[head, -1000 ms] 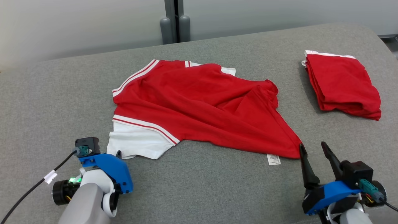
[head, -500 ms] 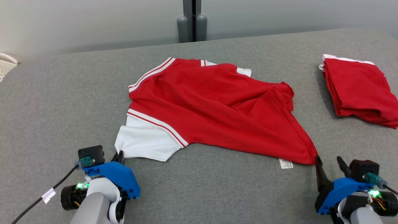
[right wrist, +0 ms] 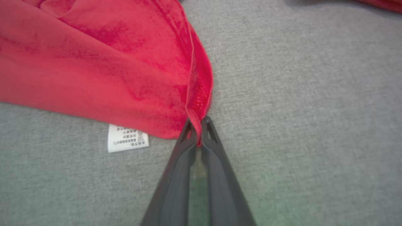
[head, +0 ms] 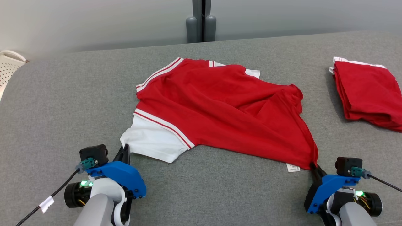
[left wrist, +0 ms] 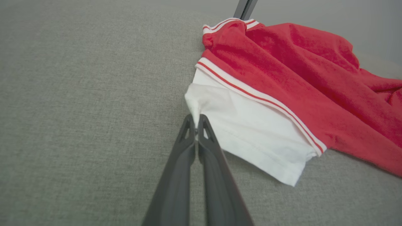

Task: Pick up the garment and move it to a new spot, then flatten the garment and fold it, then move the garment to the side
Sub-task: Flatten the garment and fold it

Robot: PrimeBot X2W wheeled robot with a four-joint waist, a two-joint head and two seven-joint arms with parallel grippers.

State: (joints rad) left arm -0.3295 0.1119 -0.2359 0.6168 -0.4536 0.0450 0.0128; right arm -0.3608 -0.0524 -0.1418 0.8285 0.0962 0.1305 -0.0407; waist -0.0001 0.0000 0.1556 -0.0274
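At the near left corner of the red jersey point(head: 226, 106), your left fingers point(left wrist: 191, 135) are pressed together on the tip of its white sleeve point(left wrist: 251, 135). A small peak of white cloth is pinched between them and puckers upward. Your right fingers point(right wrist: 187, 142) are closed just as tightly on the jersey's near right hem corner, with a narrow fold of red fabric caught between the tips. That corner is drawn out into a point toward them.

You have the jersey lying rumpled near the middle of the grey cloth-covered table point(head: 62, 103), with deep creases across its right half. Red-and-white striped trim runs where the white sleeve joins the red body, and again along the far left edge.

A white care label point(right wrist: 128, 142) lies flat on the table just beside the pinched hem corner, on its left in the head view. A folded red garment point(head: 367, 94) sits well apart from the jersey at the table's right side. A white perforated basket point(head: 8, 67) shows past the table's far left edge.
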